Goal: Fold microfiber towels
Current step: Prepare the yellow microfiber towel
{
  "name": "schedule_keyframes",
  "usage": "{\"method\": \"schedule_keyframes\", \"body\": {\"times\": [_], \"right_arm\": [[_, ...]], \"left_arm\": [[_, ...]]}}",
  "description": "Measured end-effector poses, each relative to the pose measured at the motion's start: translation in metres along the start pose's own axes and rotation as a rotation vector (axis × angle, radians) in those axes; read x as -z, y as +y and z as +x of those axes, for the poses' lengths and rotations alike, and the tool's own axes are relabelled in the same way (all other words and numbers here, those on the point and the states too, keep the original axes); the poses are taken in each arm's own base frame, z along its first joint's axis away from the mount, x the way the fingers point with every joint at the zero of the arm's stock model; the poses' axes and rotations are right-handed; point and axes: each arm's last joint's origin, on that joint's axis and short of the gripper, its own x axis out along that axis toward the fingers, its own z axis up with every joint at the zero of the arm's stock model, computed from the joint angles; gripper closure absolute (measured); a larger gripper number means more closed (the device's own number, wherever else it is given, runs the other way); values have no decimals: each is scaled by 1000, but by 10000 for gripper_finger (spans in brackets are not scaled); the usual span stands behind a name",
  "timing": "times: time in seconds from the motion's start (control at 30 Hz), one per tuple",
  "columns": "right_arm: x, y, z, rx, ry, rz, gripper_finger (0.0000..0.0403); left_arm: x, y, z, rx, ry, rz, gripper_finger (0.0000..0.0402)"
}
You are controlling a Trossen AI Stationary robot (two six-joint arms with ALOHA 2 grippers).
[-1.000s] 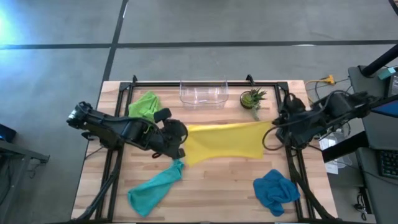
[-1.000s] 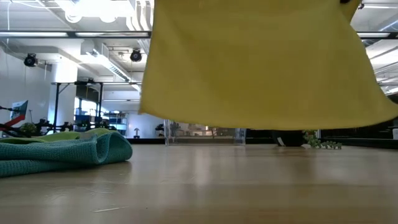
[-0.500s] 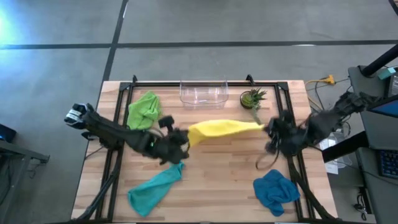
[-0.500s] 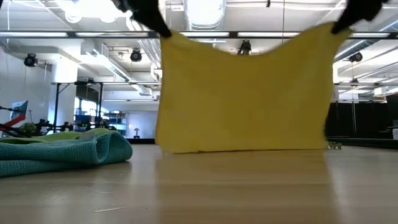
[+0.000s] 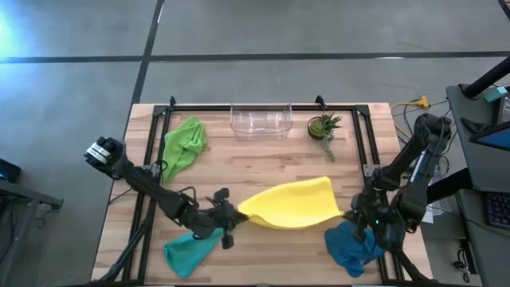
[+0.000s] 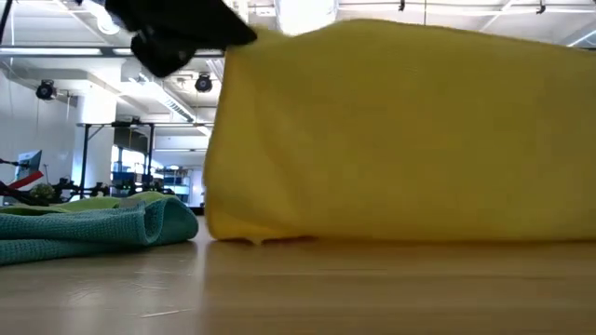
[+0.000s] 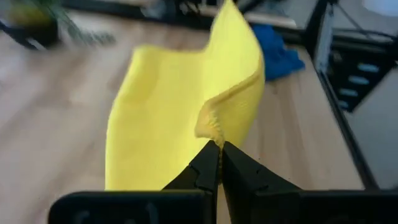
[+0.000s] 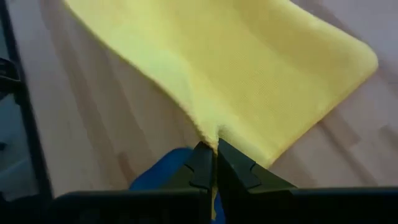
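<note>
Grippers: left gripper and right gripper each pinched shut on soft yellow microfiber towel
Change: towel lowered nearer, probably touching wooden table; fold begun

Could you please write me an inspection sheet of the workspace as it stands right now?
Surface: wooden table, black frame rails.
Job's things: yellow towel held up by two corners, lower edge on the table; green towel, teal towel, blue towel crumpled.
Clutter: clear bin, potted plant.
Grippers: left gripper and right gripper each shut on a yellow corner.
Cables: yellow-ended cable off the table's right.
Surroundings: concrete floor; equipment stand at right.
</note>
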Motion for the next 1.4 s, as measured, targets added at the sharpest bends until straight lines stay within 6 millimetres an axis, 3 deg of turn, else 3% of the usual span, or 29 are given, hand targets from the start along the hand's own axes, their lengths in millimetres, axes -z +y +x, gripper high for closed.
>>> {"method": "schedule_keyframes", "body": {"times": [0.17, 0.3, 0.5, 0.63, 0.77, 0.93, 1.2, 1.33, 1.4], "right_arm": [[0, 3, 3, 19, 9, 17, 394], [-24, -7, -11, 86, -44, -8, 394], [-76, -45, -51, 214, -226, -64, 394], [-100, -73, -72, 234, -299, -54, 394], [-115, -83, -89, 159, -326, -12, 394], [-123, -62, -95, -25, -228, -25, 394], [-126, 10, -99, -271, 151, -37, 394], [-129, 43, -112, -334, 216, -37, 394], [-130, 49, -117, -319, 208, -53, 394]], "left_arm": [[6, 3, 7, -59, 3, 12, 402], [-23, 18, -4, -165, -105, 91, 402], [-73, 73, -26, -336, -163, 242, 402], [-103, 114, -46, -452, -218, 302, 402], [-121, 133, -62, -421, -278, 269, 402], [-123, 109, -72, -294, -313, 249, 402], [-114, 30, -87, 51, -320, -38, 402], [-123, -7, -92, 95, -353, -125, 402], [-123, -16, -86, 71, -351, -124, 402]]}}
